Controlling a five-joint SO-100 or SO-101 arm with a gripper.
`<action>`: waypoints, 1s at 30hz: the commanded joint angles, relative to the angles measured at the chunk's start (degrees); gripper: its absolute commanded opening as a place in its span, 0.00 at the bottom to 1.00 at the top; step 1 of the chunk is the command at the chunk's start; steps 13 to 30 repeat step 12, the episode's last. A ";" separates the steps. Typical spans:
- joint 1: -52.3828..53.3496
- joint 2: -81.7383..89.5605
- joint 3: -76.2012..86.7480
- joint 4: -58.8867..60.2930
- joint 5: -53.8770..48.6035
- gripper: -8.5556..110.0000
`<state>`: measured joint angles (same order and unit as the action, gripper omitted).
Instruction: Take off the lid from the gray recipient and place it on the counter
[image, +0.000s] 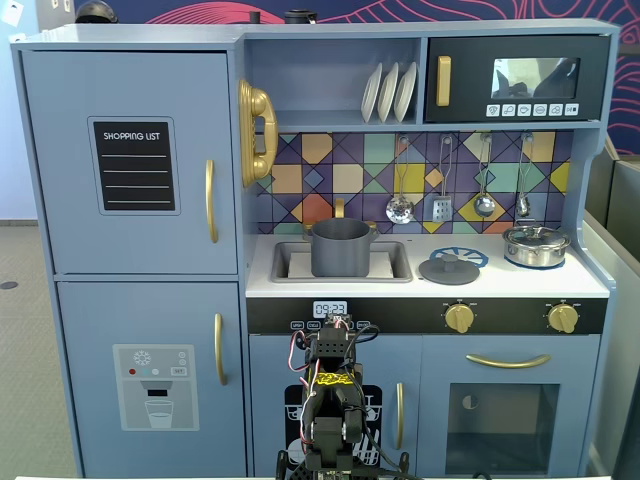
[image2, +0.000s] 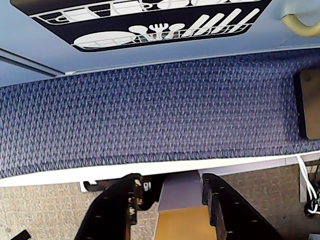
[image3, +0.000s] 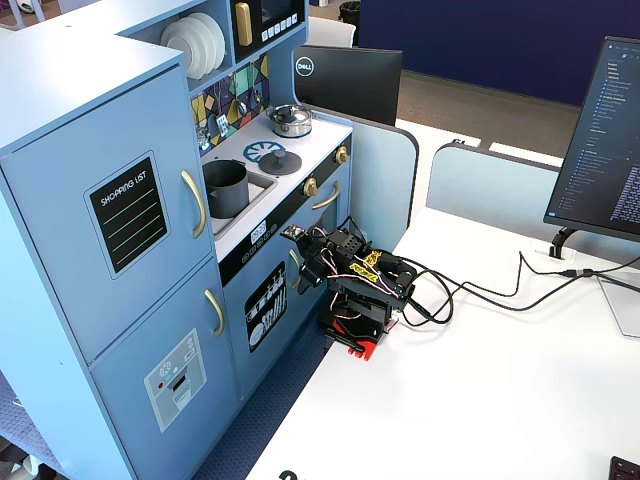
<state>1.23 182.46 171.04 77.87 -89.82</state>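
The gray recipient (image: 340, 247) stands uncovered in the recessed sink; it also shows in the other fixed view (image3: 226, 187). The dark gray lid (image: 449, 268) lies flat on the white counter (image: 500, 283), partly over the printed blue burner, apart from the pot; it also shows in the other fixed view (image3: 279, 165). My gripper (image2: 171, 182) is open and empty, its fingers apart over the table edge and blue carpet. The arm sits folded low in front of the toy kitchen (image3: 300, 270), well below the counter.
A shiny silver pot with a glass lid (image: 535, 245) stands at the counter's right end. Utensils hang on the backsplash (image: 440, 195). Cables (image3: 470, 295) run across the white table behind the arm. A monitor (image3: 610, 140) stands at the right.
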 joint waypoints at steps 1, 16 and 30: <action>-0.62 -0.35 0.88 9.84 1.76 0.13; -0.62 -0.35 0.88 9.84 1.76 0.14; -0.62 -0.35 0.88 9.84 1.76 0.14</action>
